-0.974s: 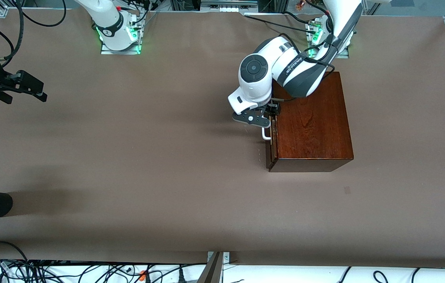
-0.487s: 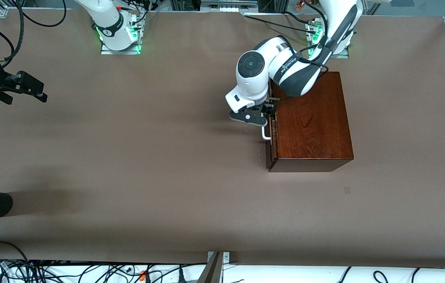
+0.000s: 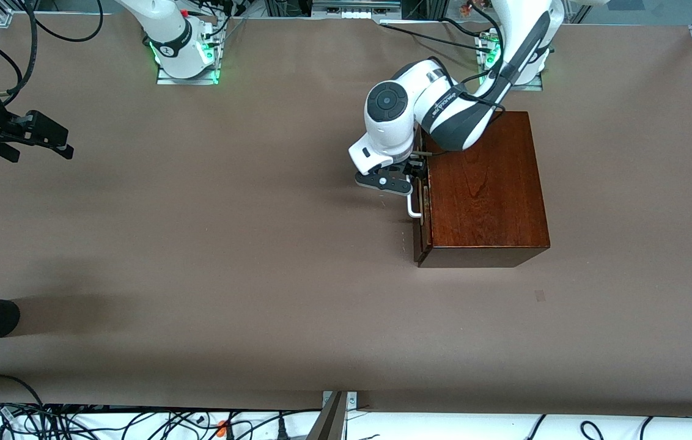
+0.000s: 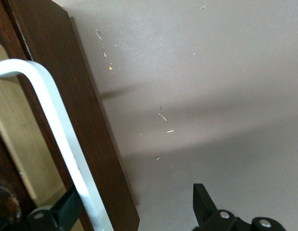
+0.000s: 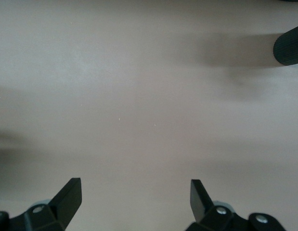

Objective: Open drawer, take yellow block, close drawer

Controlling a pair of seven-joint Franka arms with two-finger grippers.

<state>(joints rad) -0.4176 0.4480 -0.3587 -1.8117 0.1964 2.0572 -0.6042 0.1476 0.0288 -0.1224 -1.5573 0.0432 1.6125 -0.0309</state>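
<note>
White handle (image 4: 52,139) betw open L gripper (image 4: 134,211) fingers — R gripper (image 5: 134,202) open, waiting

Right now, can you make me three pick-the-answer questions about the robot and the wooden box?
1. Where is the left gripper?
A. at the white handle on the drawer front
B. on top of the box
C. at the right arm's end of the table

2. What colour is the wooden box?
A. yellow
B. dark reddish-brown
C. white

3. How are the right gripper fingers?
A. shut on a block
B. shut on nothing
C. spread apart, holding nothing

Answers: 1 A, the left wrist view shows the handle bar running between its spread fingers. 2 B, its top shows that colour. 3 C, bare table shows between them.
</note>
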